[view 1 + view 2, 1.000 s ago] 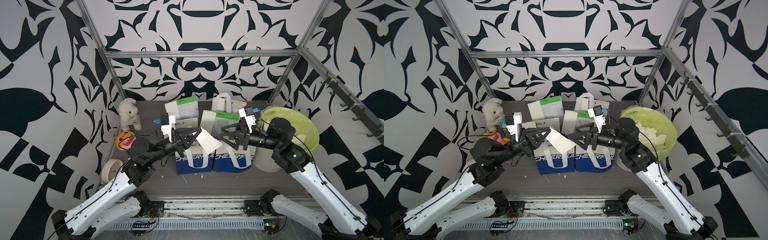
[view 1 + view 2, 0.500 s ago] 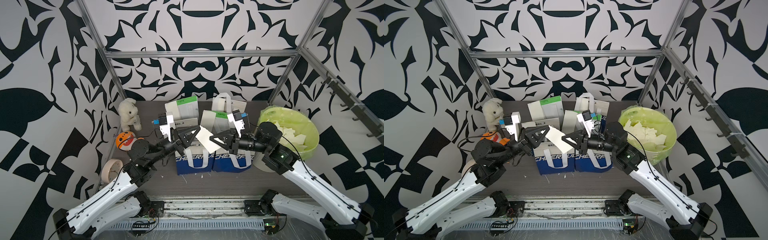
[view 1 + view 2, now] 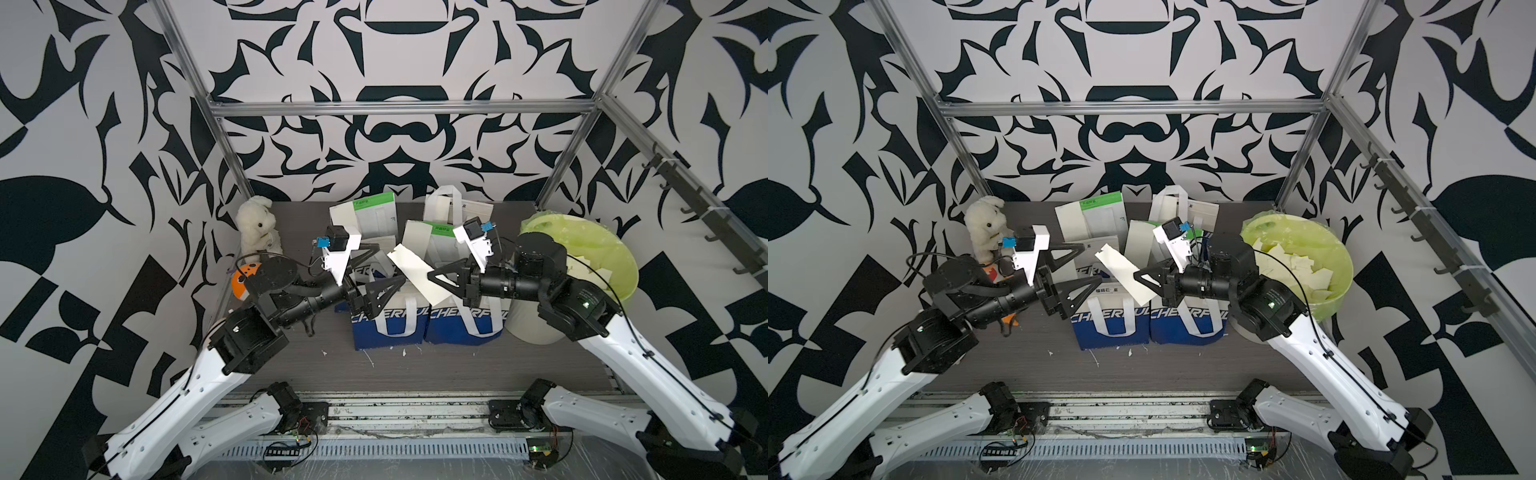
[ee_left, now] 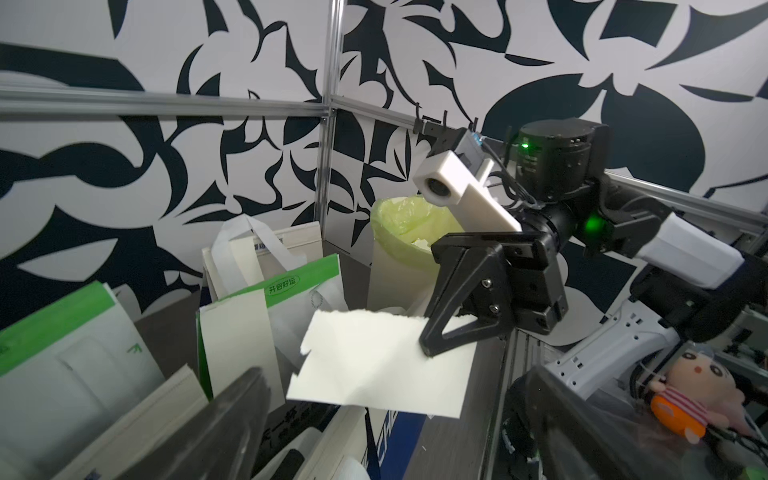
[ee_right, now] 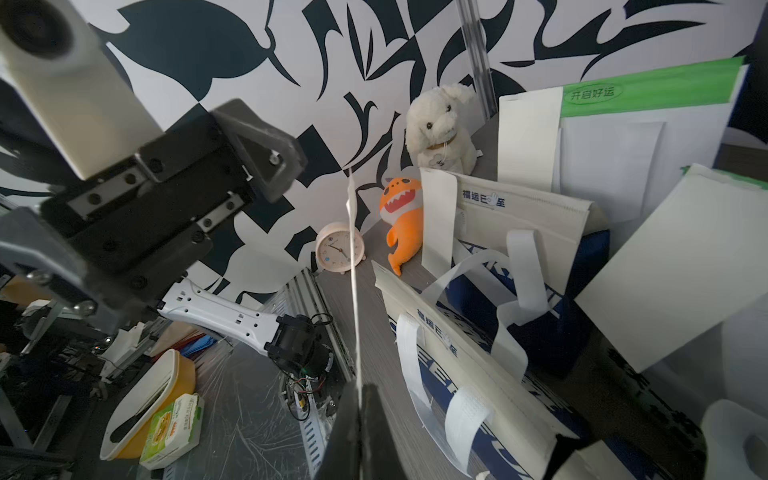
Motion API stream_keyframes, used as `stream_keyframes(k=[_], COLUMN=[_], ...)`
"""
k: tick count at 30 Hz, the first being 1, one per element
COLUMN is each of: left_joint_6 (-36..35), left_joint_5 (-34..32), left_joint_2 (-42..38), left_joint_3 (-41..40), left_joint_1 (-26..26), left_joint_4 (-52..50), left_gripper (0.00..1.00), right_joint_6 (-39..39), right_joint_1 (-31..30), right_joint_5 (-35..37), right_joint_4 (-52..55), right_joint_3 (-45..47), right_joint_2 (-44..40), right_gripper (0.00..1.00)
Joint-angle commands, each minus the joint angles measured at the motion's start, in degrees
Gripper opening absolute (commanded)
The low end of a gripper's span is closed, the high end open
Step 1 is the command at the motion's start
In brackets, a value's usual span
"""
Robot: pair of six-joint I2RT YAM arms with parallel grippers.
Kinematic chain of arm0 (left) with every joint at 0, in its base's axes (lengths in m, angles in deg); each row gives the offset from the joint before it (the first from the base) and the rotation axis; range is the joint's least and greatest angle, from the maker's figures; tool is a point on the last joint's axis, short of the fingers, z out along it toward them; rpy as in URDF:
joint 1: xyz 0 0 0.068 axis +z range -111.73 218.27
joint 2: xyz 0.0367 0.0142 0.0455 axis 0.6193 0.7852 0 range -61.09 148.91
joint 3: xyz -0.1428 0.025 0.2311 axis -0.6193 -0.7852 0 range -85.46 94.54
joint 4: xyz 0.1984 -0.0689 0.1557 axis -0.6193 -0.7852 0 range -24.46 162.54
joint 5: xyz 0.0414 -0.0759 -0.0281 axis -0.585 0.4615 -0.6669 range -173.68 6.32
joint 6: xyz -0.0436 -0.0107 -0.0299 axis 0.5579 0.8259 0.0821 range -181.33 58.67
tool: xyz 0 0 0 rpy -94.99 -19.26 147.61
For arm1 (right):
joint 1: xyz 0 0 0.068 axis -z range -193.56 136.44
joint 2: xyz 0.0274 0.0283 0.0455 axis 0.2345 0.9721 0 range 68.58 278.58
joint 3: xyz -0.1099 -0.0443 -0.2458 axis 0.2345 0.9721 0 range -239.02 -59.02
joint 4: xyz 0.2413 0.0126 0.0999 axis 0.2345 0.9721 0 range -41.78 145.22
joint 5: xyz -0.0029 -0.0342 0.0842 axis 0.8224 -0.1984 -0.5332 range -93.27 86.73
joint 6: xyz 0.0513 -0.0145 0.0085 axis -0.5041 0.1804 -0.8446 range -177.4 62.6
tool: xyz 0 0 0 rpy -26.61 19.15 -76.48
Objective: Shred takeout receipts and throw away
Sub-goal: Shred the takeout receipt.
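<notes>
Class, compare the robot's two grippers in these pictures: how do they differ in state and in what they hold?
The left gripper stands with its jaws wide open; the right gripper is shut. The right gripper pinches the torn receipt by one edge; the left gripper holds nothing, and its fingers are clear of the paper. Shared: both are black, raised above the bags, and point toward each other.
</notes>
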Motion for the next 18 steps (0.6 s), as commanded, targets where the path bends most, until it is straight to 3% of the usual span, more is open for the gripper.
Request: stream_keyframes(k=[1,5,11,14,16,18], left_joint_6=[-16.7,-21.6,-20.9,-19.3,-18.3,-17.0], left_joint_5=[6.8,11.7,19.2,20.4,20.0,20.2], left_joint_2=[4.3,11.1,16.9,18.1,18.7,18.7], left_joint_3=[8.2,15.1,17.3,16.0,15.4,14.7], left_joint_1=[-0.1,-0.1,-0.1,-0.1,-0.1,-0.1], left_joint_4=[-23.6,-31.6,-27.2,-23.0,-20.9,-18.3], left_gripper=[0.99,0.97,0.86,0.72,0.56,0.58], right_joint_6=[10.5,12.5,12.0,11.6,11.2,10.5], right_joint_1=[-0.3,-0.3,-0.3,-0.3,-0.3,-0.3], right_joint_5=[1.8,-0.8,-3.1,-4.3,-5.6,-7.4], right_joint_4=[13.5,14.7,13.3,12.6,11.6,9.5], right_joint_3=[-4.9,-5.8,-4.3,-3.9,-3.3,-1.9], right_joint_2=[0.8,0.5,-0.3,-0.3,-0.6,-1.6], right_gripper=[0.00,0.00,0.00,0.00,0.00,0.00])
